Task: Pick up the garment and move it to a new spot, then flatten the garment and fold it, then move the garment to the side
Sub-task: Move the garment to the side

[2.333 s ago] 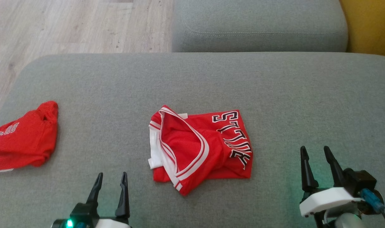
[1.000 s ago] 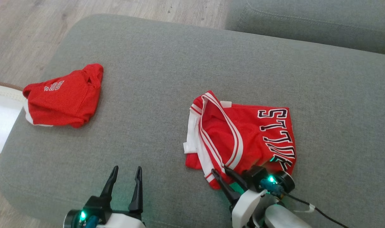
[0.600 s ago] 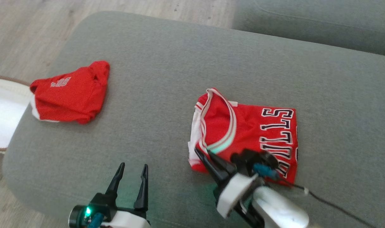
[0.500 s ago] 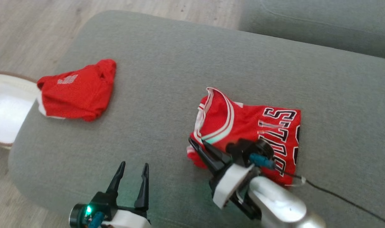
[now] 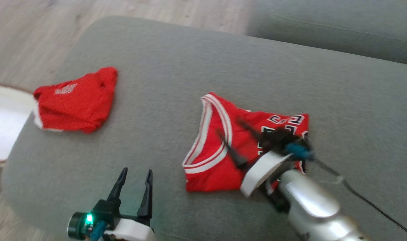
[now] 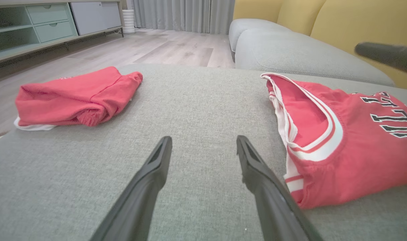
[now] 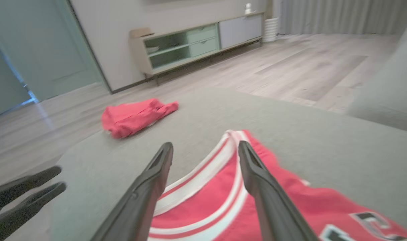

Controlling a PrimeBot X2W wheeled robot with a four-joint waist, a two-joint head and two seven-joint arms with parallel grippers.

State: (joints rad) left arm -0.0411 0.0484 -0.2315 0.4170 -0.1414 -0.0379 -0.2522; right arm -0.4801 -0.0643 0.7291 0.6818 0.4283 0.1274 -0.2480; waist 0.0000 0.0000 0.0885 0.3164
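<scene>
The garment [image 5: 210, 167], a red jersey with white trim and black lettering, lies rumpled in the middle of the grey cushion [image 5: 176, 60]. My right gripper [image 5: 229, 126] hovers over it, open, with nothing between its fingers. In the right wrist view the right gripper [image 7: 205, 147] has its fingers standing apart above the jersey's [image 7: 223, 204] striped edge. My left gripper [image 5: 136, 171] is open over bare cushion, to the left of the jersey. In the left wrist view the left gripper [image 6: 203, 142] is empty and the jersey [image 6: 340, 144] lies to its right.
A second red garment [image 5: 76, 100], folded, lies at the cushion's left end; it is also in the left wrist view [image 6: 76, 97]. A white basket [image 5: 2, 127] stands on the wooden floor [image 5: 39, 26] beyond that end. Another grey seat [image 5: 323, 30] lies at the upper right.
My right gripper, shut on the jersey's near edge half a second ago, has opened and risen over the jersey. The jersey's striped edge now lies spread toward the front left. The head camera has shifted.
</scene>
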